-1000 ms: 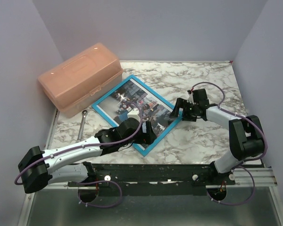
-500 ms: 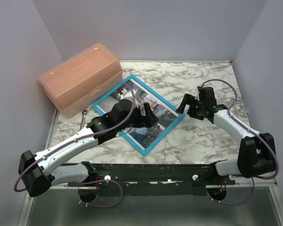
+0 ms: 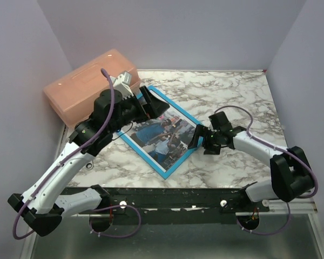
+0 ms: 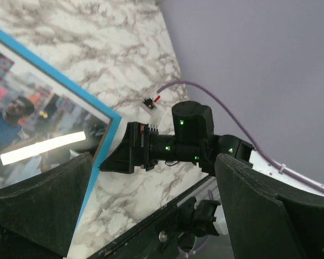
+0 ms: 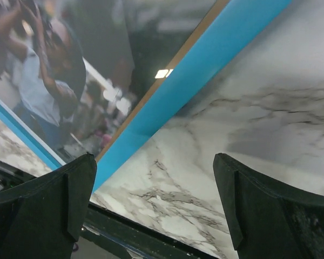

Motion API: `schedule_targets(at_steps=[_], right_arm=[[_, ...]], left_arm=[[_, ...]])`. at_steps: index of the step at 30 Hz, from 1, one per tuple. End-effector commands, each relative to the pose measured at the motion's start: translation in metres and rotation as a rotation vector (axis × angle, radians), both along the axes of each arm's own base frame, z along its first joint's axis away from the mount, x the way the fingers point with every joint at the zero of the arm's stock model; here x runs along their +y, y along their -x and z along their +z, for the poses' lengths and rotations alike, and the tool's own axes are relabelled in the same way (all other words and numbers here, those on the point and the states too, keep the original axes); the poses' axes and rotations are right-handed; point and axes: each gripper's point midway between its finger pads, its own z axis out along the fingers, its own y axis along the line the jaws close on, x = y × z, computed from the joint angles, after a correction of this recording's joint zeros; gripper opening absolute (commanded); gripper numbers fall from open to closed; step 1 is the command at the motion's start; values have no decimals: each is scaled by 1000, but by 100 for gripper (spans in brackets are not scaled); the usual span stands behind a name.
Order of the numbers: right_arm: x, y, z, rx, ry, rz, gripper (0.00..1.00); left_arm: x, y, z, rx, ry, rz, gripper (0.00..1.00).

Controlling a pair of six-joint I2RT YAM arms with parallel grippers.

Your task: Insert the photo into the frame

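Right gripper gaping wide over the frame corner, left gripper wide too; I'd pinch that thin, stiff rim, since the photo looks slick.

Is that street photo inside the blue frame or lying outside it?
Inside. The photo lies flat within the frame, with blue border showing along every edge the arms leave uncovered.

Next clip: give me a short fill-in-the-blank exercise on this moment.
1. The photo lies flat inside the ___ frame.
2. The left pincer and the right pincer both stand ___, gripping nothing.
3. The ___ pincer is down at the frame's edge; the other hangs raised near the orange box.
Missing words: blue; open; right.
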Motion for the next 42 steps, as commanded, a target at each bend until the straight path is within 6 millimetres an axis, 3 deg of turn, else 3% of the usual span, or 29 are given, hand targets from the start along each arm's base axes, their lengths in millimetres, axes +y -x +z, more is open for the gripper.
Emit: schedule_targets(at_steps=[1,7,16,22,25,29,30,33,35,38,42], right_arm=[[22,8,-12,53,42,-6,94],[36,15,-38,92,160,28,74],[4,17,-52,65,342,-3,16],[-27,9,-40,14,505,-29,2],[-41,4,-32,-12,578,-57,0],[-57,0,-24,-19,623,-98,1],[-46,-2,-16,-14,508,-83,5],[-19,-2,-3,-27,363,-36,45],[-2,-2,7,-46,261,-13,66],[18,1,17,-69,133,17,86],[25,0,9,-28,107,-2,93]], left_arm=[[-13,9,-71,196,-63,-73,98],[-9,5,-97,247,-180,-75,99],[12,-1,-112,247,-287,8,99],[19,-3,-134,276,-349,33,98],[24,-4,-141,285,-383,49,99],[27,-4,-142,284,-402,53,99],[28,-3,-140,271,-403,53,99],[30,-3,-139,265,-412,57,99],[32,-3,-139,265,-416,61,99],[34,-1,-138,262,-419,61,99],[34,-2,-137,256,-414,63,98]])
